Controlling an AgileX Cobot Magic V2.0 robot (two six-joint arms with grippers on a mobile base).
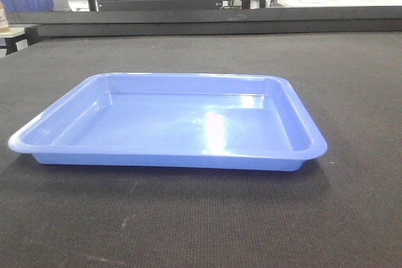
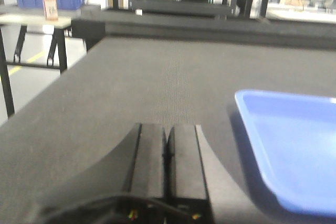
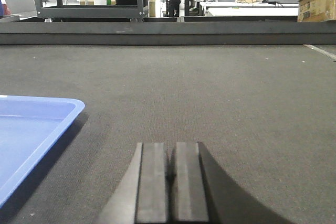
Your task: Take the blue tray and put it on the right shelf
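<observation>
tray (image 1: pixel 169 123) flat on dark tabletop (image 1: pixel 352 218)

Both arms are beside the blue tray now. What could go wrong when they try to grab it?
The left gripper and right gripper are both shut beside the blue tray; approaching so may only push it across the table. Its rim is glossy and the walls low, so a pinch could slip.
</observation>
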